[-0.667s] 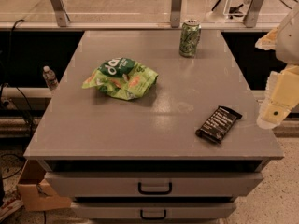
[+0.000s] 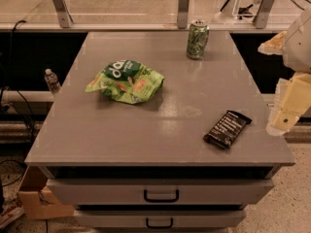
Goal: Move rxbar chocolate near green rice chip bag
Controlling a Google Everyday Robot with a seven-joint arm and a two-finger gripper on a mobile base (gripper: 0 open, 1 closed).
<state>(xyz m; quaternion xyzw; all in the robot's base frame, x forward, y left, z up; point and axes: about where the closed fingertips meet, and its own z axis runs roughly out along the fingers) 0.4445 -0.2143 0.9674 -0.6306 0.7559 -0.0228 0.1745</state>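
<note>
Dim, warm light falls from above. The gripper (image 2: 283,119) hangs off the right edge of the table (image 2: 121,132) (its pale shell is the brightest thing). Left of it a soft sheen streaks the grey top; farther left the green rice chip bag (image 2: 127,81) casts a faint shadow.

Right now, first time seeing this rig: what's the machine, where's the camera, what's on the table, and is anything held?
There is one view, looking down on the grey table from its front; where the camera is mounted is not recorded. The cream parts at the right edge are the robot's single arm, ending in the gripper. The gripper hangs just off the table's right side, apart from everything, and nothing shows in it. The rxbar chocolate lies flat at the front right. The green rice chip bag lies left of centre. A green soda can stands upright at the back.
</note>
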